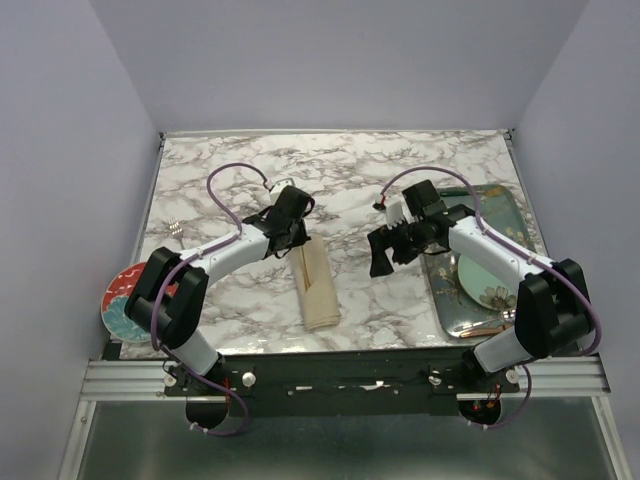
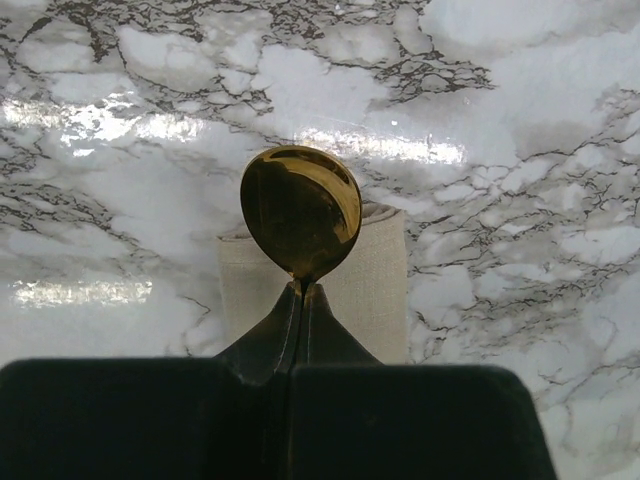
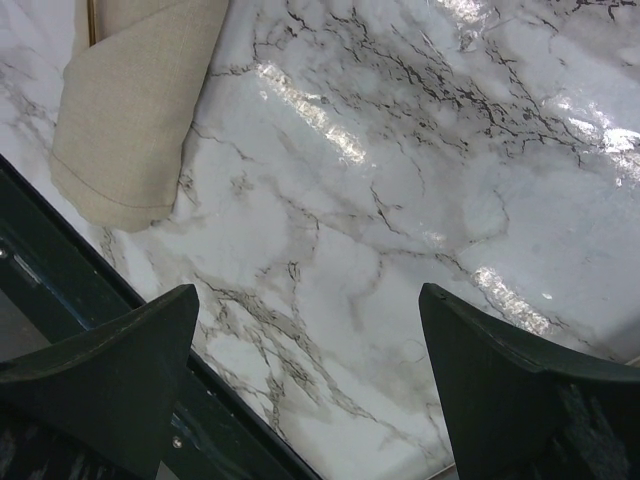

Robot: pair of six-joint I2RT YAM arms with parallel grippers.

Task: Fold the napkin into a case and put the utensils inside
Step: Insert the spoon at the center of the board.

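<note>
The napkin (image 1: pixel 317 288) lies folded as a narrow beige case on the marble table, between the two arms. My left gripper (image 1: pixel 292 238) hangs just over its far end, shut on the neck of the gold spoon (image 2: pixel 300 210). The spoon's round bowl sticks out past the fingertips (image 2: pixel 290 310), above the cloth's end (image 2: pixel 375 290). My right gripper (image 1: pixel 385 258) is open and holds nothing, to the right of the case over bare marble (image 3: pixel 330 260). A thin gold strip (image 3: pixel 90 22) runs along the cloth's edge (image 3: pixel 130 110); I cannot tell whether it is the fork.
A green tray (image 1: pixel 505 215) with a teal flowered plate (image 1: pixel 485 285) stands at the right edge. A red and teal plate (image 1: pixel 122 300) overhangs the table's front left corner. A small metal object (image 1: pixel 177 228) lies at the left. The table's front rail (image 3: pixel 60 250) runs close below the case.
</note>
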